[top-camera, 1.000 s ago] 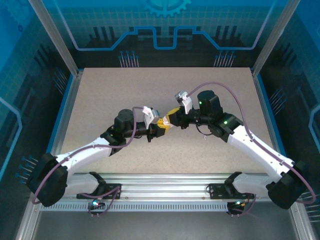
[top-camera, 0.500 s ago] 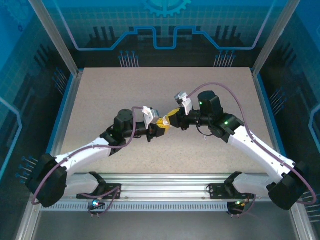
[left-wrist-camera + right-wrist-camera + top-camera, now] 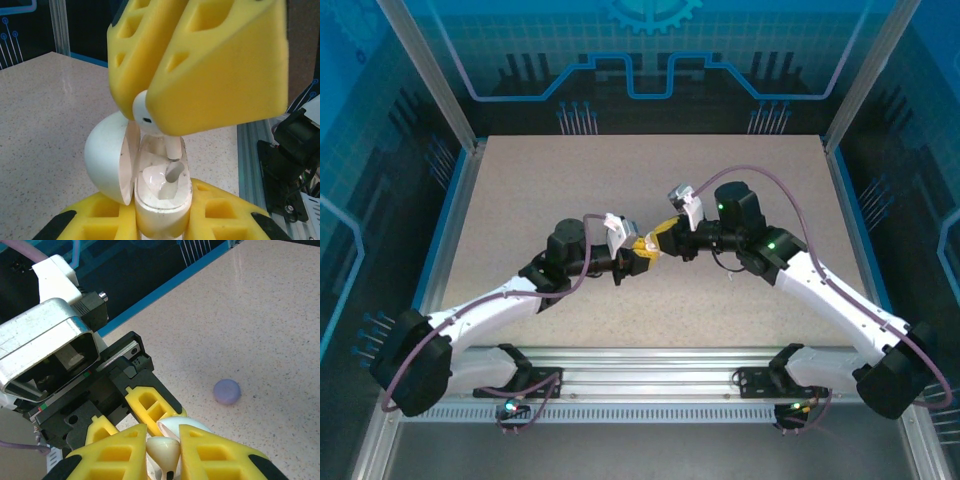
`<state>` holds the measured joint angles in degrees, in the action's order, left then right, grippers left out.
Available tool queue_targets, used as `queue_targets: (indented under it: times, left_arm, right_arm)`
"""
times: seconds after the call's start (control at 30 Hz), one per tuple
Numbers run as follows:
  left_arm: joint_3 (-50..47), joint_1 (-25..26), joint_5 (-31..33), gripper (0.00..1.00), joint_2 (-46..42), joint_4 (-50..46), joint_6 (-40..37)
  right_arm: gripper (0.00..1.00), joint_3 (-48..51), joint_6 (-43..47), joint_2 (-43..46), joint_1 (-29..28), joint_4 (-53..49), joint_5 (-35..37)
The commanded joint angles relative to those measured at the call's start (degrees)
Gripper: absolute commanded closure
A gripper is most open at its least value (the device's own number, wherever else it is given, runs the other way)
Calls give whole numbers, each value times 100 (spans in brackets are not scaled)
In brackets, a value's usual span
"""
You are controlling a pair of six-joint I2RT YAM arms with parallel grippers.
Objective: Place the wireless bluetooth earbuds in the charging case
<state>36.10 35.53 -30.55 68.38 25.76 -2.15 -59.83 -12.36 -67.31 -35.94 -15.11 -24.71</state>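
Clamping the open white charging case (image 3: 160, 205) in the left end effector (image 3: 641, 251) over the desk's (image 3: 570, 180) middle; easing the right end effector (image 3: 162, 452), pinching a white earbud (image 3: 144, 111), slightly closer, stem nearing its socket.

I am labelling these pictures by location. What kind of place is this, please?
Probably a robot test cell, not a home: a speckled table boxed in by metal posts, blue circuit-patterned walls, and two arms bolted to a metal rail.

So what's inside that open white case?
A white moulded insert with a dark slot; the stem of the white earbud, pinched by the right claw, reaches towards it. The lower part of the case is covered by the left claw.
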Motion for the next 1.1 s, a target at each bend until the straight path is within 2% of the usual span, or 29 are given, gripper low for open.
queue_targets:
  times: [0.0,1.07]
  left_arm:
    - [156,37,-101,82,-202,125,-213]
    - [187,46,-62,82,-139,88,-184]
  right_arm:
    - [80,62,32,-91,-112,-97,-166]
    - [81,-90,-4,156,-159,133,48]
